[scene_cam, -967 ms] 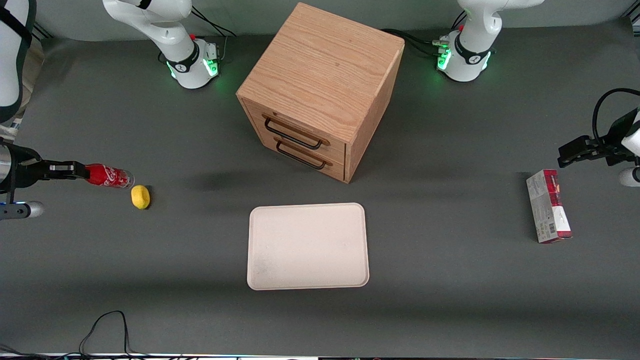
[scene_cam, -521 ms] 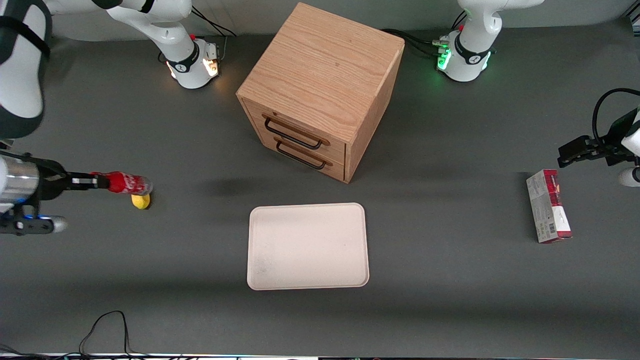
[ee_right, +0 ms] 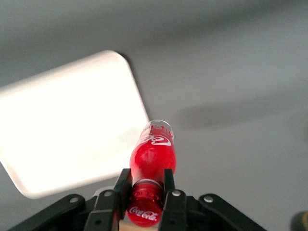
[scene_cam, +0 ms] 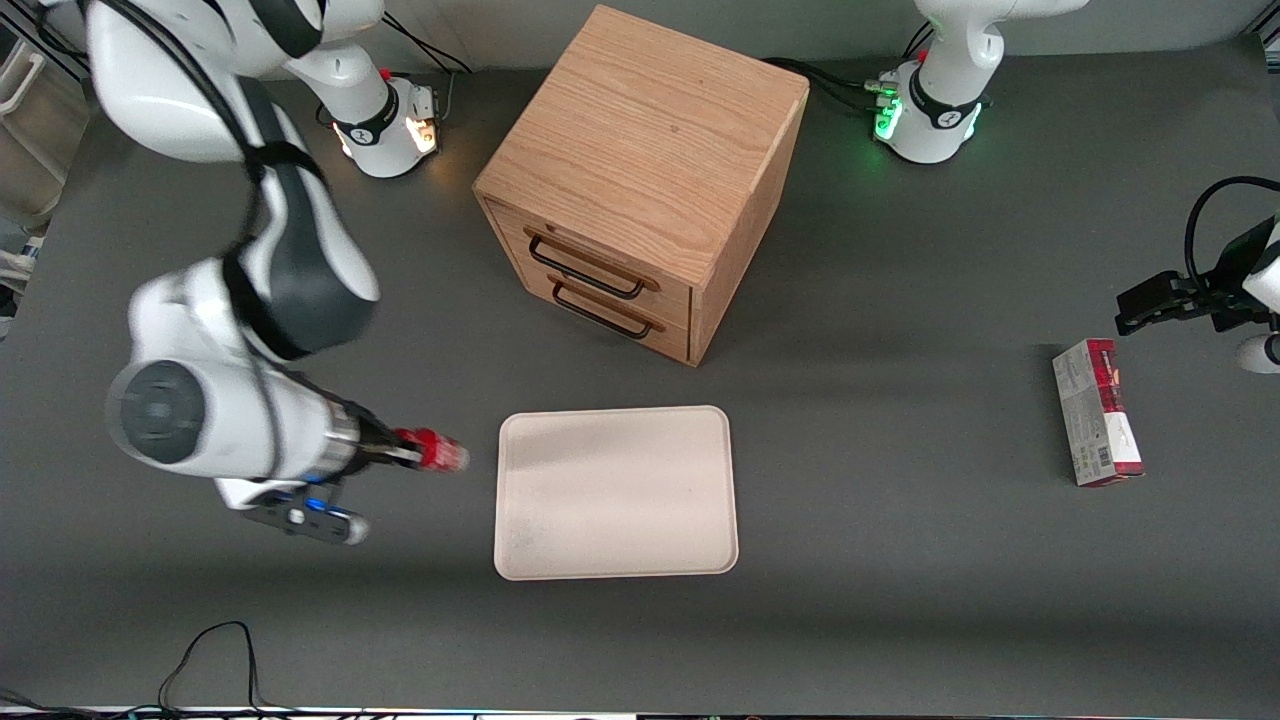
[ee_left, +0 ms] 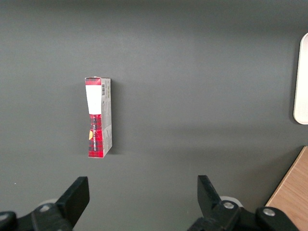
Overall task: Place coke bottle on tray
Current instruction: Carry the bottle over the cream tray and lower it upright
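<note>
- Since a second ago the pincer (scene_cam: 412, 456) has carried the coke bottle (scene_cam: 441, 455) from the yellow object's side toward the tray (scene_cam: 616, 492).
- Pincer clamped on the bottle's neck, held above the bench (scene_cam: 900, 560), just beside the tray's edge.

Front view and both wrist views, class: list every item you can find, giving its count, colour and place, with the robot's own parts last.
coke bottle: one, red, held above the table beside the tray, toward the working arm's end.
tray: one, cream-white, on the table in front of the cabinet.
cabinet: one, wooden, two drawers with dark handles, farther from the front camera than the tray.
carton: one, red and grey, toward the parked arm's end.
table: one, dark grey.
pincer: one, black, shut on the coke bottle's neck.
</note>
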